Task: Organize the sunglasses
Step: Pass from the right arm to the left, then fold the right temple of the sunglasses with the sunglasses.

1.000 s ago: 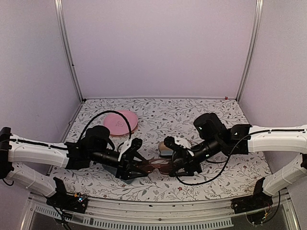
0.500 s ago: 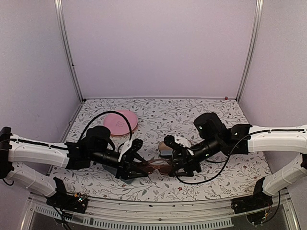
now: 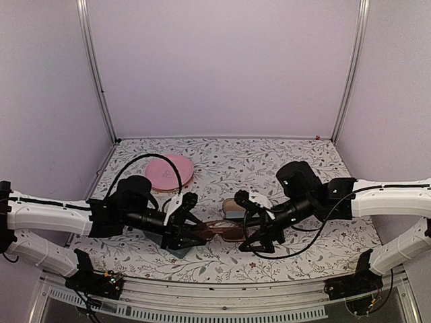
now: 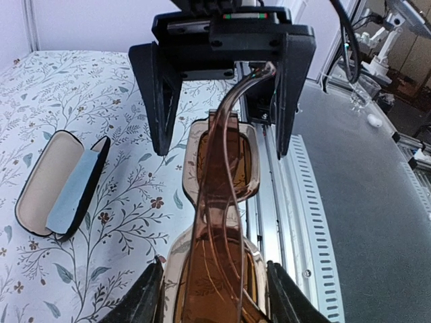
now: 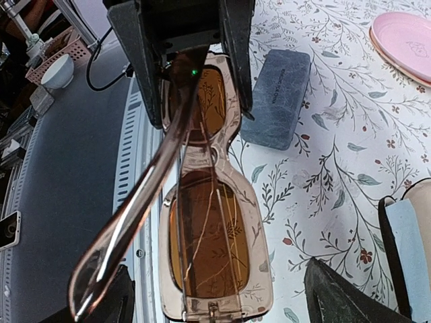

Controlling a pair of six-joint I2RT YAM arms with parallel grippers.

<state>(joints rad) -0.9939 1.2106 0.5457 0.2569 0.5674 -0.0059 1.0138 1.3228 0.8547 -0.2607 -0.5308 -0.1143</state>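
Observation:
Reddish-brown sunglasses (image 3: 224,231) hang well above the table between my two grippers. The left gripper (image 3: 191,226) is shut on one lens end; in the left wrist view its fingertips (image 4: 149,297) press both sides of the frame (image 4: 215,269). The right gripper (image 3: 253,230) stands open around the other lens. In the right wrist view the sunglasses (image 5: 214,229) sit between its spread fingers (image 5: 335,296), with a gap on the right side. One temple arm (image 5: 128,229) is swung out toward the left finger. No second pair is in view.
An open black case (image 4: 57,182) with a blue cloth inside lies behind the glasses (image 3: 232,207). A grey-blue case (image 5: 277,95) lies under the left gripper. A pink plate (image 3: 169,171) sits at the back left. The table's metal front rail (image 4: 296,202) is close by.
My right gripper has opened wide and let go of the sunglasses, shifting slightly right. The left gripper has closed a little and keeps hold of them.

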